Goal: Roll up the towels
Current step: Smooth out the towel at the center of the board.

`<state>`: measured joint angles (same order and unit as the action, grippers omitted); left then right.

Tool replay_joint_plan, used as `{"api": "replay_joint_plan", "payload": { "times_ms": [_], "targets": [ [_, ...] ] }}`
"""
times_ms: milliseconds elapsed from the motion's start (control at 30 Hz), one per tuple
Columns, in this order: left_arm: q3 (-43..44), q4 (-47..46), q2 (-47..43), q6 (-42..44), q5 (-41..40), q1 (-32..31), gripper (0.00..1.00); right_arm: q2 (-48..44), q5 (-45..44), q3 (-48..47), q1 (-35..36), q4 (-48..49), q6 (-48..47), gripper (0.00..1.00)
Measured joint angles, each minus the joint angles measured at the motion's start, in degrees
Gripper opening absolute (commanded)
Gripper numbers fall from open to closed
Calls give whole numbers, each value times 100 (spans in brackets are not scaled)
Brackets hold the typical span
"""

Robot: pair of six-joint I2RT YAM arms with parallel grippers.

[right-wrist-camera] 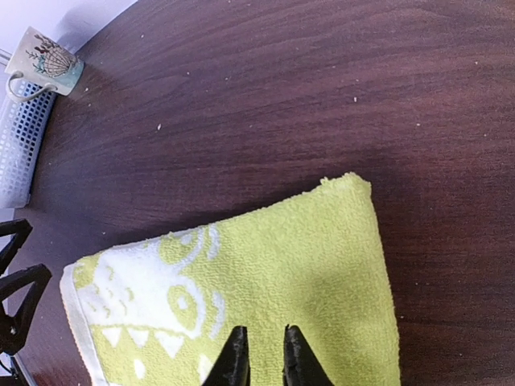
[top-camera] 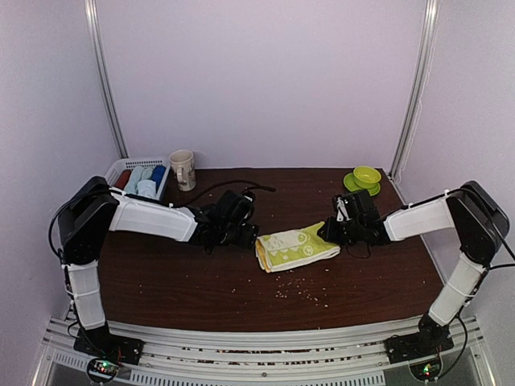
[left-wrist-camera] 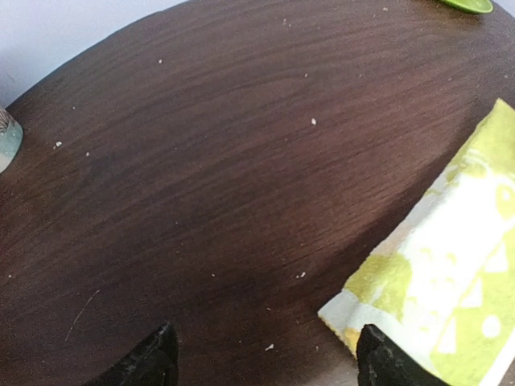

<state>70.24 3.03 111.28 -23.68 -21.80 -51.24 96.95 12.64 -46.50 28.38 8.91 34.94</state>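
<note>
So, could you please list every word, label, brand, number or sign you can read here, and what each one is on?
No text can be read in any view.
The mug: a drawn picture only, no letters to make out.
The towel: white cartoon shapes and triangles, no words.
The basket: no label shows.

One yellow-green towel (top-camera: 296, 248), one mug (top-camera: 183, 170), one basket (top-camera: 117, 168), one bowl (top-camera: 367, 174)
</note>
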Motion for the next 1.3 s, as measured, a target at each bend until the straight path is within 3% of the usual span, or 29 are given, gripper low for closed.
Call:
{"api": "replay_joint_plan", "payload": {
  "times_ms": [133, 300, 367, 533, 700, 967, 1100, 1133, 1200, 1300],
  "targets": [
    [216, 59, 339, 90, 144, 98, 77, 26, 31, 234, -81, 133, 4, 14],
    [431, 76, 651, 203, 260, 94, 65, 26, 9, 518, -105, 151, 0, 14],
    [531, 109, 789, 238, 254, 94, 55, 26, -11, 597, -105, 170, -4, 13],
    [564, 245, 916, 282, 96, 94, 55, 26, -120, 660, -105, 271, -26, 13],
    [562, 356, 916, 306, -205, 94, 66, 24, -151, 680, -105, 317, -55, 16],
    [498, 573, 509, 348, -348, 94, 89, -595, -44, 682, -105, 92, -70, 44],
    [518, 557, -129, 393, -264, 52, 97, -1095, -17, 433, -125, 125, -63, 50],
    [544, 531, -264, 407, -236, 22, 96, -1119, 22, 358, -133, 181, -66, 50],
    [651, 407, -431, 422, -92, -76, 85, -1082, 131, 249, -151, 348, -35, 50],
    [737, 109, -457, 382, 264, -247, 54, -772, 439, 177, -201, 798, 103, 50]
  ]
}}
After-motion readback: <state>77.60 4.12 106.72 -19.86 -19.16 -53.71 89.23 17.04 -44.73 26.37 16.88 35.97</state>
